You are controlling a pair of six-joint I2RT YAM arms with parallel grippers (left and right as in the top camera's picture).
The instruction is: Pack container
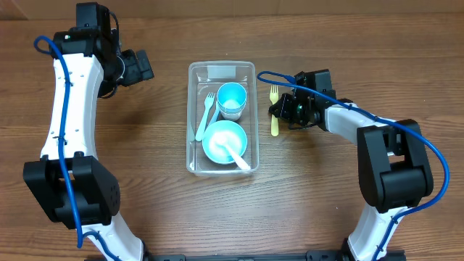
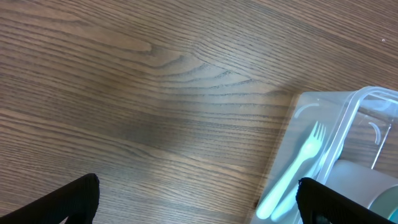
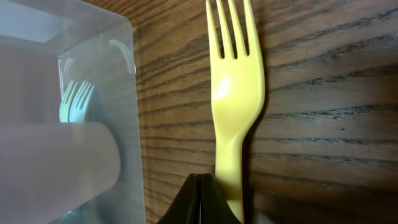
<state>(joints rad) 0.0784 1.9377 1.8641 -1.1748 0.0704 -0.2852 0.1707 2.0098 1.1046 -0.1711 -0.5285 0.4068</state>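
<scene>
The container point(image 1: 191, 116) is sitting mid-table, with open wood stretching wide on both sides. It is holding a teal cup point(image 1: 232, 96), teal fork point(image 1: 205, 116) and a bowl point(image 1: 221, 141) with a white spoon point(image 1: 240, 157). The left gripper point(image 2: 199, 202) is hanging wide open, empty. The right gripper point(image 3: 200, 186) is pinching shut over the yellow fork point(image 3: 233, 93) – just beside the container's wall.
</scene>
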